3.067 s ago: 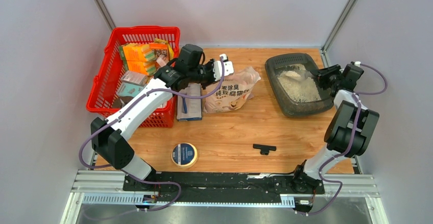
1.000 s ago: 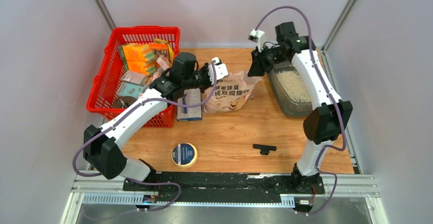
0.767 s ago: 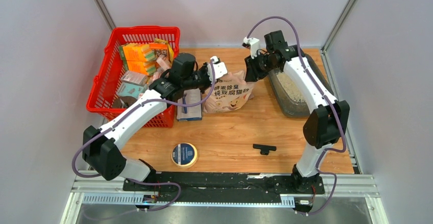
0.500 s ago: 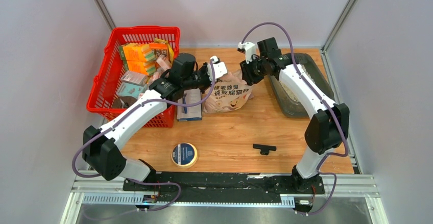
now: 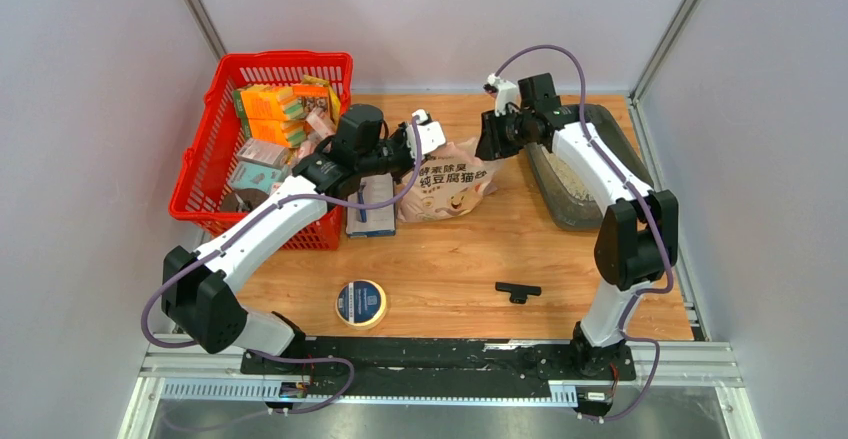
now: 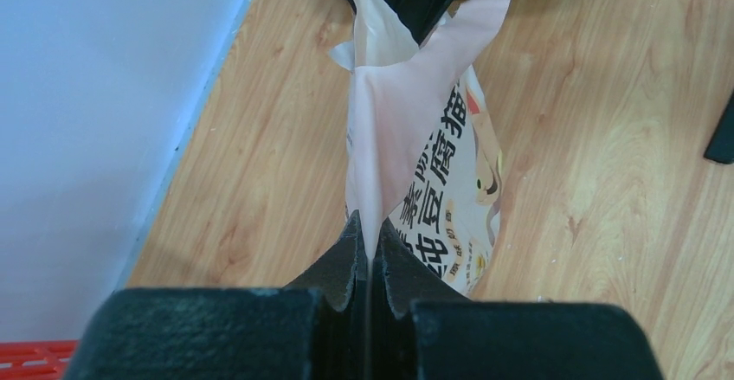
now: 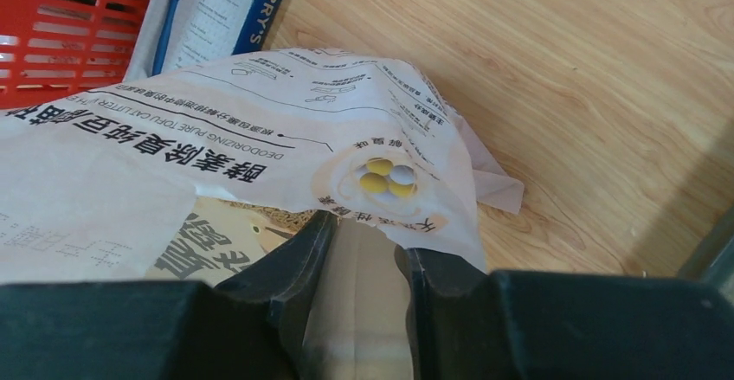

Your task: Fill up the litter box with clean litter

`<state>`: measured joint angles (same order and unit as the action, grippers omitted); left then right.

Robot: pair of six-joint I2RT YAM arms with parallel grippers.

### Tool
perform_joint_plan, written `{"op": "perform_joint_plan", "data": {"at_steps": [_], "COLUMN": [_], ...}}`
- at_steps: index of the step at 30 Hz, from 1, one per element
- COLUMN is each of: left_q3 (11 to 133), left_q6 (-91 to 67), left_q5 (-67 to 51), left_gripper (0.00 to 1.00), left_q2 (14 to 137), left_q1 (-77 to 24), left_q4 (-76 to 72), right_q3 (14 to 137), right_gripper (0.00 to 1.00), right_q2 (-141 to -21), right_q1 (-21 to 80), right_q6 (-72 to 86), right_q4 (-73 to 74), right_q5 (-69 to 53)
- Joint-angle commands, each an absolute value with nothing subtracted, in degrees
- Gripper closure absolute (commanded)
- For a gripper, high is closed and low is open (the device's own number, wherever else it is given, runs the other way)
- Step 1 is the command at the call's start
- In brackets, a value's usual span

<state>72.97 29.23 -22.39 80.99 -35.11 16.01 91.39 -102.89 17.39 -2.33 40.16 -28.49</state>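
Pale clean litter [image 5: 567, 172] lies inside the dark grey litter box [image 5: 604, 131].

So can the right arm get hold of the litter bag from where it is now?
Not as it is. The right gripper is already at the litter bag, but its fingers are closed on a scoop. The left gripper pinches the opposite edge.
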Motion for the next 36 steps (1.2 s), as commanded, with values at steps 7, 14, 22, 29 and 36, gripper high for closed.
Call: {"op": "perform_joint_plan", "data": {"at_steps": [7,14,22,29,36], "left_q3": [74.0,75.8,77.6,79.5,80.7], "left_q6": [27.2,29.0,31.2,35.2,38.6], "left_q5": [-23.7,-23.5,-22.9,-22.1,-20.4], "left_gripper": [1.00,1.00,1.00,1.00,1.00], "left_q2": [79.7,80.8,81.8,82.4,82.9], "left_q1": [-35.2,-35.2,-35.2,-35.2,-35.2], "left_q4": [12.9,14.2,15.1,18.0,21.6], "right_q3": [90.5,84.9,80.3,74.4,68.6], "right_gripper": [1.00,1.00,1.00,1.00,1.00], "right_q2": [-108.5,-109.2,-106.0,-103.0,-103.2], "right_q1": [14.4,9.9,3.2,-2.9,-6.5], "right_q6": [15.1,34.6,44.4,51.7,64.9], "right_q4": [34.9,17.2,9.9,3.7,-16.8], "right_q5": [-53.1,-65.0,-68.7,-71.4,-75.1]}}
